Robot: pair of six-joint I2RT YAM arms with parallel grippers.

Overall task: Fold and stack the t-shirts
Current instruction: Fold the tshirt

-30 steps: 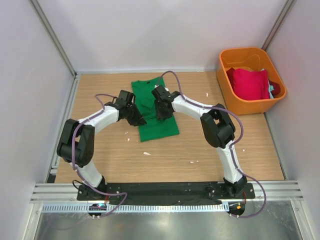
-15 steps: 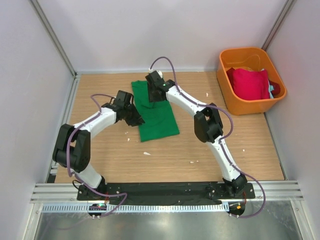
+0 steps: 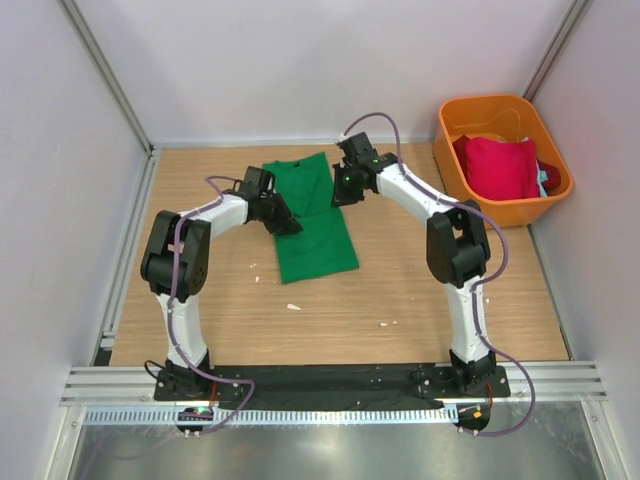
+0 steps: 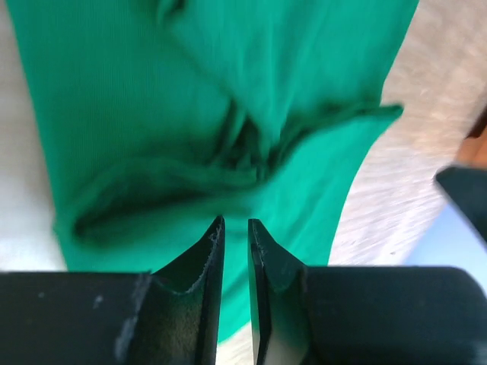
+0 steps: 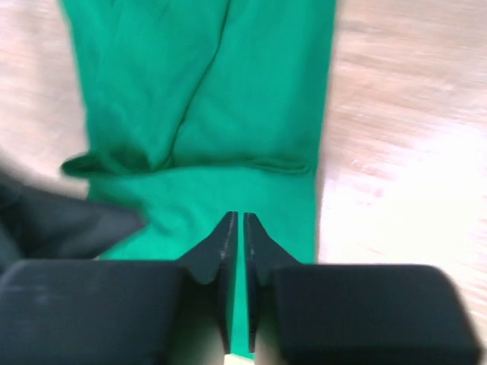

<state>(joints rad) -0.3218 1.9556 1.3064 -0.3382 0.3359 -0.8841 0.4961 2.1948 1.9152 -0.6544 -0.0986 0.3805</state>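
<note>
Lying toward the far edge of the worktop (image 3: 420,290), the green shirt (image 3: 318,240) is approached from both sides, probably for a fold. The left tool (image 4: 236,225) hovers just above bunched cloth. The right tool (image 5: 237,219) is nearly closed, but it holds no cloth.

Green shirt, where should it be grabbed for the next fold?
Probably pinch the green shirt at its near end corners, from above: it lies flat as a long strip running away from the arms, so that end should fold over easily.
</note>
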